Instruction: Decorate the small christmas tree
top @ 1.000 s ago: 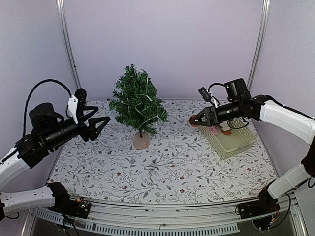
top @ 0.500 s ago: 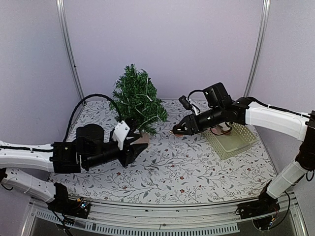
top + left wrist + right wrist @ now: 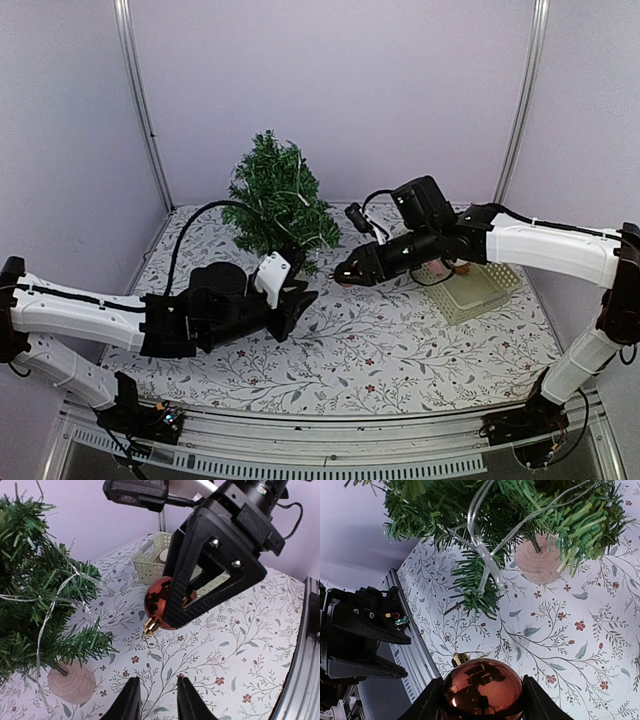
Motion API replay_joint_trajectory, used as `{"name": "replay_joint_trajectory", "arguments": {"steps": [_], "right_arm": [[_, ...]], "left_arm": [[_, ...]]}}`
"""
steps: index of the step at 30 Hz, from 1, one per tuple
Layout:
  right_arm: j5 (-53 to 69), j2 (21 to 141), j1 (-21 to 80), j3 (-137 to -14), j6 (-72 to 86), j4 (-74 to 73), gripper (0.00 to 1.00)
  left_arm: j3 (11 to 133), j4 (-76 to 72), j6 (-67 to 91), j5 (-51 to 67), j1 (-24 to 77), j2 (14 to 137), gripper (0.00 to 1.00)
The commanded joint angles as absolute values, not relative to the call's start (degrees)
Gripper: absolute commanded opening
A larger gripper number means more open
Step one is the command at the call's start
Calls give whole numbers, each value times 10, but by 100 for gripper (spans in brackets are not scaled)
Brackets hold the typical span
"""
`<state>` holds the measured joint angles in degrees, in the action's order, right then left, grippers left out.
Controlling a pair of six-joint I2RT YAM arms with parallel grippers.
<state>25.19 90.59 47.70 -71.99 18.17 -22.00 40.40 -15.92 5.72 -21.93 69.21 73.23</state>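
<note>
Beside the small christmas tree (image 3: 279, 208), green and bristly, right claw (image 3: 347, 274) clamps a glossy red bauble (image 3: 156, 600); left claw (image 3: 157, 695) narrowly parted, empty. Tree likely light, tippy: grip its trunk (image 3: 59, 668).

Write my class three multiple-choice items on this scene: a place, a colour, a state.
1. The basket stands: A. left of the tree; B. right of the tree; C. behind the tree.
2. The bauble is: A. blue; B. red; C. silver.
3. The right gripper is: A. open; B. shut on a branch; C. shut on the bauble.
Answers: B, the top view shows it right of the tree; B, shiny red with a gold cap; C, its fingers press both sides.
</note>
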Motion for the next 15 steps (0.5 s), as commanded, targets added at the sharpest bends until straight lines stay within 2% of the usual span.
{"name": "replay_joint_trajectory", "arguments": {"steps": [1,8,15], "right_arm": [[214,922,493,-746,188,-214,38],[204,923,500,-746,182,-216,39],[201,924,503,-750,175,-220,38]], "left_arm": [[434,-179,80,-230,690,758,28],[463,-184,92,-235,680,799,30],[470,-184,113,-231,668,817,27]]}}
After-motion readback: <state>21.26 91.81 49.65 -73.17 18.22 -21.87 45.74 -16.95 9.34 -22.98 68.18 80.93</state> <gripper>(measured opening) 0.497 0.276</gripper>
